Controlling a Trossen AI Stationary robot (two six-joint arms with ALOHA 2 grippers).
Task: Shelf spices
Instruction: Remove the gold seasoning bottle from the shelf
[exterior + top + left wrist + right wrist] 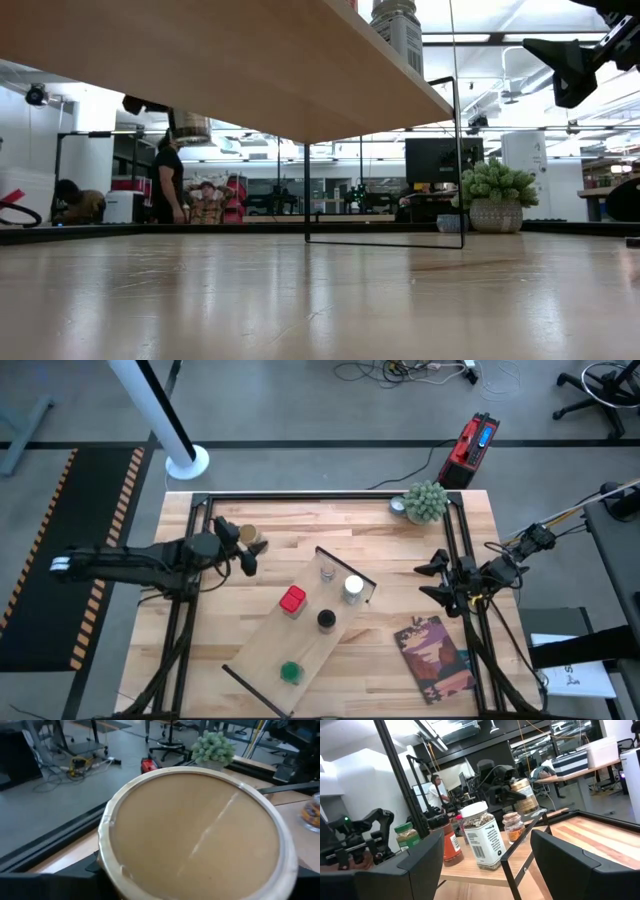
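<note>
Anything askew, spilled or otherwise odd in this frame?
The shelf sits diagonally across the table, not square to its edges. Five jars stand upright on it; the sixth, the tan-topped jar, is held by the left gripper off the board. No spills.

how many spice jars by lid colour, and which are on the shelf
red jar: 1, on the shelf
black-topped jar: 1, on shelf
white-topped jar: 1, on shelf
green-topped jar: 1, on shelf
clear glass jar: 1, on shelf
tan-topped jar: 1, held in the left gripper, off shelf
total: 6

left hand (247, 547): closed on tan-topped jar (248, 535), left of the shelf (298, 630) | right hand (432, 580): fingers apart, empty, right of the shelf
</note>
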